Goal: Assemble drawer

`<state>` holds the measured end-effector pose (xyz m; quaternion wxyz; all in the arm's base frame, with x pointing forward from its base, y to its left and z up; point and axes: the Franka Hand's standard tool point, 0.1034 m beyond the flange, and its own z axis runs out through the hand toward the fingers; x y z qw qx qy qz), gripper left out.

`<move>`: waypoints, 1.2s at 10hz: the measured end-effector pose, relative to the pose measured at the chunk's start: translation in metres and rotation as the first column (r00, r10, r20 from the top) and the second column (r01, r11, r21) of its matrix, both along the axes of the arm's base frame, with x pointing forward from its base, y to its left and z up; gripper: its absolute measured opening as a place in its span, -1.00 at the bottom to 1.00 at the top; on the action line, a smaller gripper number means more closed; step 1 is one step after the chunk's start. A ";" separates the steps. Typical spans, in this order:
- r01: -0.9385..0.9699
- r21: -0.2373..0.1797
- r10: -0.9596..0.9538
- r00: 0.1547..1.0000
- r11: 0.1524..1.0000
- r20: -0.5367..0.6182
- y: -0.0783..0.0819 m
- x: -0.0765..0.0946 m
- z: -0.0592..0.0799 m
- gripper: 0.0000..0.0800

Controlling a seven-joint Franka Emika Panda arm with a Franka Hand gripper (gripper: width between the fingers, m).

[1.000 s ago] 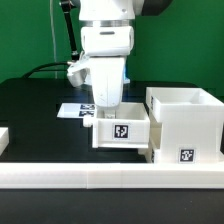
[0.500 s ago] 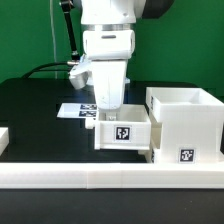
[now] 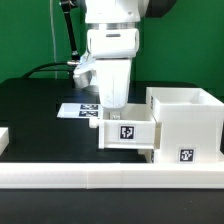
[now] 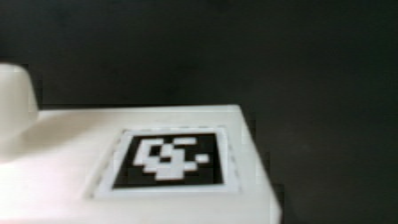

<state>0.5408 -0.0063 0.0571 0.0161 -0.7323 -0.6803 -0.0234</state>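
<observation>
I am hanging my gripper [image 3: 112, 108] straight down over the small tray [image 3: 127, 134], and its tip is sinking behind the tray's front wall, with my fingers clamped on the tray. The tray is hanging from my gripper above the table, near its front edge, touching the side of the tall housing [image 3: 186, 125] that is standing toward the front corner at the exterior view's right. The housing is resting just behind the long white rail [image 3: 110, 178]. My wrist camera is showing the tray's tag [image 4: 171, 158], blurred. The marker board [image 3: 78, 110] is lying behind my gripper.
</observation>
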 end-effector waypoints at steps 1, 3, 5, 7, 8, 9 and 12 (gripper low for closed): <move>0.002 0.000 -0.002 1.000 1.000 0.003 -0.001 -0.001 -0.001 -0.90; 0.002 0.000 -0.002 1.000 1.000 0.002 -0.001 -0.001 -0.001 -0.90; -0.020 -0.008 0.020 1.000 1.000 0.013 0.005 0.001 0.000 -0.90; -0.026 -0.008 0.026 1.000 1.000 0.013 0.008 0.001 0.000 -0.90; -0.026 -0.009 0.026 1.000 1.000 0.013 0.008 0.001 0.001 -0.90; -0.026 -0.009 0.026 1.000 1.000 0.011 0.009 0.001 0.001 -0.90; -0.025 -0.009 0.025 1.000 1.000 0.010 0.008 0.000 0.001 -0.90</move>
